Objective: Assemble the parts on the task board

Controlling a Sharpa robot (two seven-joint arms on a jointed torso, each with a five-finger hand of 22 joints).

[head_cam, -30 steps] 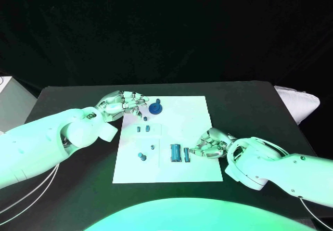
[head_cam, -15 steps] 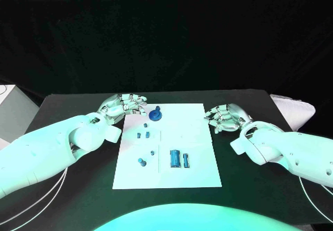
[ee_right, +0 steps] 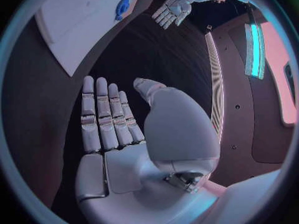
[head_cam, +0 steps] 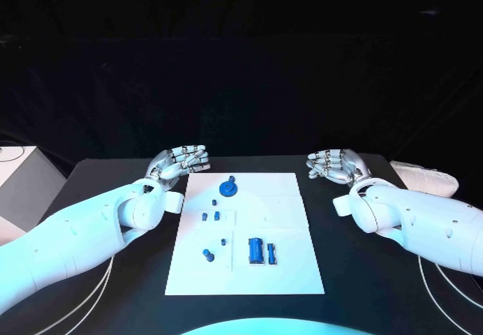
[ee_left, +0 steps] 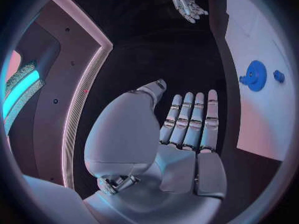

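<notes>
Hovering off task board (head_cam: 287, 230): left hand (head_cam: 179, 162), right hand (head_cam: 335, 165), fingers straight, empty; small parts (head_cam: 259, 251) indistinct.

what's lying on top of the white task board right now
On the task board lie small blue parts: a round disc at its far end, small pegs mid-board, two bars nearer. Nothing covers them.

Right hand (ee_right: 115, 134): you see it flat, fingers straight, holding nothing.
Left hand (ee_right: 171, 9): far across, fingers apart.
Task board (ee_right: 81, 20): white, with a blue part (ee_right: 121, 7).

Left robot hand (head_cam: 181, 162) and right robot hand (head_cam: 333, 165) both empty, fingers straight.
</notes>
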